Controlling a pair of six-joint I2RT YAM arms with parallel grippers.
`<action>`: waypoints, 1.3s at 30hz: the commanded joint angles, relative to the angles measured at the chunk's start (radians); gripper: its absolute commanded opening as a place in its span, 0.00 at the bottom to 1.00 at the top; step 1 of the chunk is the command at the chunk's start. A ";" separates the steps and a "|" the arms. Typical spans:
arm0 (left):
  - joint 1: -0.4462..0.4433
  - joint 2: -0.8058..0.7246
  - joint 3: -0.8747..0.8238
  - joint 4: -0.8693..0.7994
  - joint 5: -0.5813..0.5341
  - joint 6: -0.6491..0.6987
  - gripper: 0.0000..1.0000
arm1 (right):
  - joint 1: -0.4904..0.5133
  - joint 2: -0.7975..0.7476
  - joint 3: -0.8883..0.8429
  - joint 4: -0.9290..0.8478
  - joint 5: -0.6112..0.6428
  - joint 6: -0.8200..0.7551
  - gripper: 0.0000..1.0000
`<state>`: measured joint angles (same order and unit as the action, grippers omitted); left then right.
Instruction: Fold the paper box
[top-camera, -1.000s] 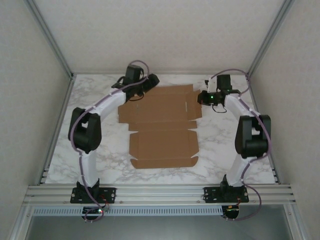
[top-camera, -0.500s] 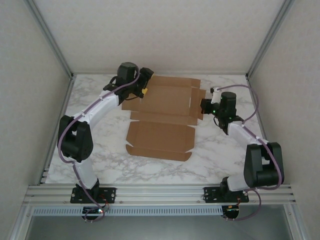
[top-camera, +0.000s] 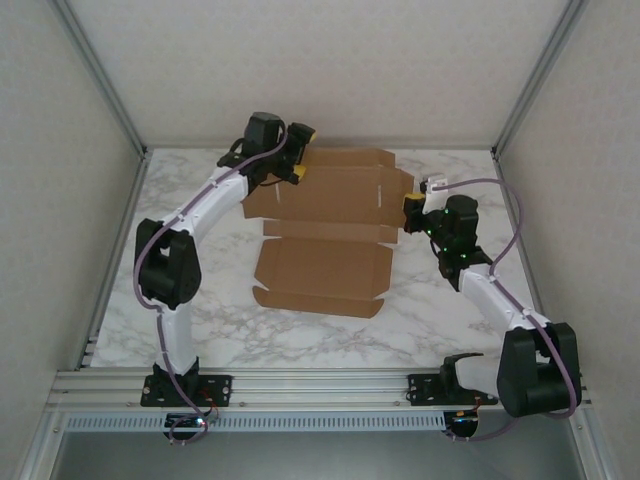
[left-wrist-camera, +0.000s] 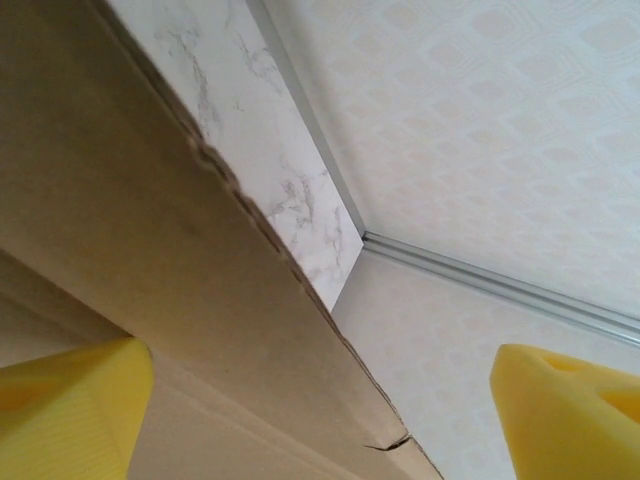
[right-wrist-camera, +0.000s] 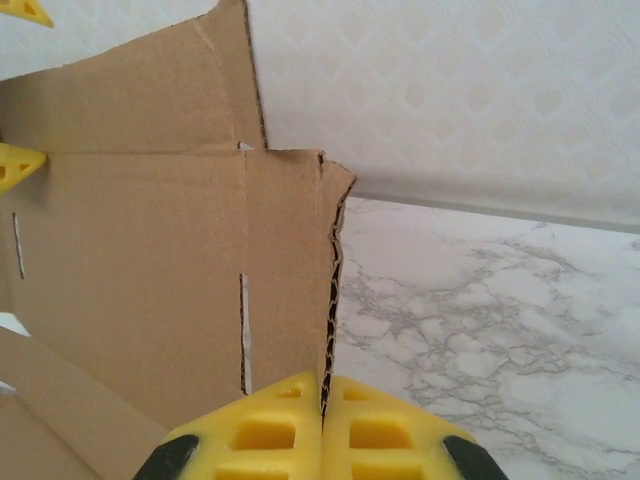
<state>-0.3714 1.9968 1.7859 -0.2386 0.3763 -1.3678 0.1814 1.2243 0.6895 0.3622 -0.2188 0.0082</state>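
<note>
1. The marble table carries the paper box, which lies opened out at mid-table between the two arms. Its near panels lie flat, and its far panel reaches toward the back wall.
2. The far left corner of the paper box is at the left gripper, and its far right edge is at the right gripper. The near half of the sheet is well apart from both.
3. The left gripper is spread wide. In its wrist view a raised cardboard edge runs up between its two yellow fingers: one finger is on the cardboard side, the other is clear of it against the wall. I cannot tell whether either pad touches the flap.
4. The right gripper is closed tight on the box's right side flap. In its wrist view the yellow fingertips meet with the corrugated edge pinched between them, and the flap stands upright off the table.
</note>
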 joint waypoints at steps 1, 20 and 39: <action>-0.004 0.025 0.019 -0.015 0.029 -0.023 0.82 | 0.009 -0.037 -0.015 0.028 0.017 -0.030 0.02; -0.018 0.053 -0.032 0.072 0.088 -0.008 0.40 | 0.017 -0.052 -0.032 0.033 0.061 -0.024 0.03; -0.024 -0.018 -0.283 0.311 0.135 -0.086 0.37 | 0.017 -0.041 -0.060 0.081 0.067 0.012 0.04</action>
<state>-0.3893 2.0029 1.5429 0.0132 0.4843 -1.4185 0.1905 1.1946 0.6346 0.3607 -0.1562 0.0082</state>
